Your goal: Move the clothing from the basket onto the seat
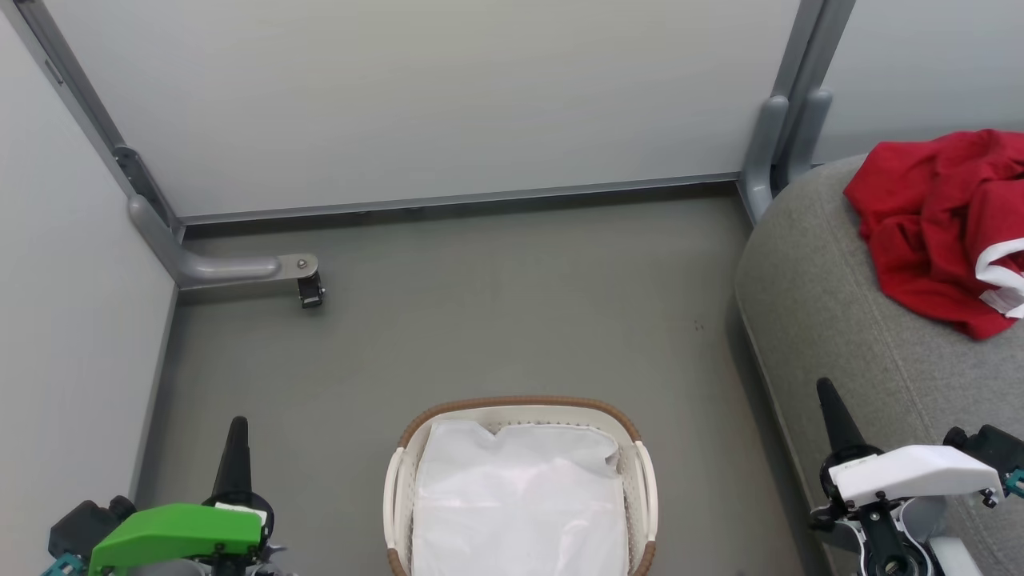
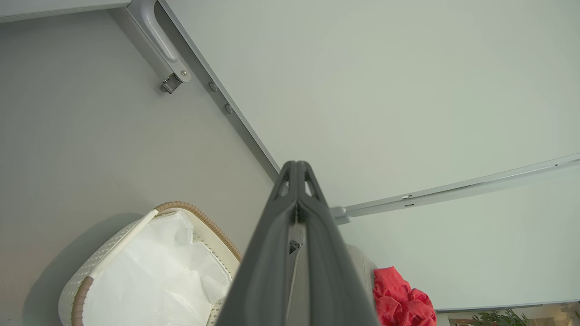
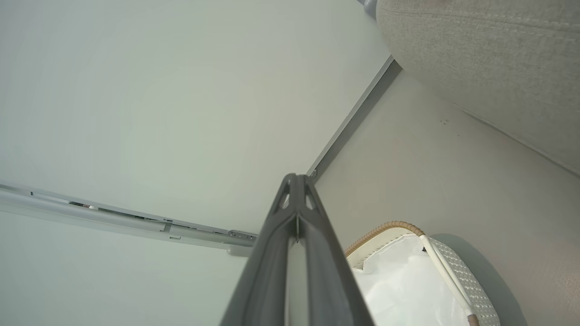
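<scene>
Plainly the clothing [image 1: 928,216] sits crumpled on the seat [image 1: 816,336] — likely soft, light, floppy; pinch a raised fold. Both closed, empty — left gripper [image 1: 237,432], right gripper [image 1: 830,404].

Staged home corner inside a lab-type booth, pale partition panels [image 1: 416,96] on grey metal frames [image 1: 760,152], frame foot [image 1: 240,268] with small caster [image 1: 310,292], plain grey floor [image 1: 496,320], grey fabric seat [image 1: 808,320] with red clothing [image 1: 928,216] on it, white basket [image 1: 520,402] with brown rim on the floor
</scene>
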You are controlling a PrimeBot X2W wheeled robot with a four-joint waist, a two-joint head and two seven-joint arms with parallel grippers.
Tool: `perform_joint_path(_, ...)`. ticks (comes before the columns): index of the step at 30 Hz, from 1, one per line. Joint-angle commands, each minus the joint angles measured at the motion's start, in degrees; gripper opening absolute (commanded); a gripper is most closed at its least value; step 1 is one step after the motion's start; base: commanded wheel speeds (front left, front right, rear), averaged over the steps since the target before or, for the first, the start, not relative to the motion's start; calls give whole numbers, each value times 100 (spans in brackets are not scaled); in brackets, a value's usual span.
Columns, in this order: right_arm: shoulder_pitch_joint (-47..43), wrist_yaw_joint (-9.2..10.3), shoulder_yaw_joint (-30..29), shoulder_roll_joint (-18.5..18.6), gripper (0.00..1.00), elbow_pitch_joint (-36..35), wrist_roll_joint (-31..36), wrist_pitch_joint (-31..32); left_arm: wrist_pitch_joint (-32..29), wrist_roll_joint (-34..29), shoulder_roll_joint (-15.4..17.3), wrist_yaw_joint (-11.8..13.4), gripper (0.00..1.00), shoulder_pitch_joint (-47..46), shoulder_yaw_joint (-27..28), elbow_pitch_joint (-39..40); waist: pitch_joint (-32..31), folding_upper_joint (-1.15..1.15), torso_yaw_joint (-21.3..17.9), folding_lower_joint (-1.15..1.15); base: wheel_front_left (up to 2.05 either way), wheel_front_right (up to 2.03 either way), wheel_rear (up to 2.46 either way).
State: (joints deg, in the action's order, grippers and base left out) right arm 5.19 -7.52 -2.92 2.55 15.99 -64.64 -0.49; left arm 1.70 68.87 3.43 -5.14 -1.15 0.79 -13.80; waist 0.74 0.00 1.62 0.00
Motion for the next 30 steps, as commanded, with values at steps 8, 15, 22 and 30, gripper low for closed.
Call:
perform_joint_path(8,86,3,-86,33,0,-97,-553,139,-146,497,57,-85,0,-218,109,19,-8,0,-23,0,0,0,0)
perform_joint_path(15,98,3,-139,35,0,-119,-968,250,-258,862,56,-109,0,-278,185,12,-16,0,-45,0,0,0,0)
perform_joint_path(22,109,4,-188,38,0,-140,-1358,347,-360,1207,52,-150,0,-341,242,4,-23,0,-67,0,0,0,0)
perform_joint_path(30,119,4,-239,41,0,-159,-1726,447,-467,1525,48,-170,0,-387,307,-3,-31,0,-88,0,0,0,0)
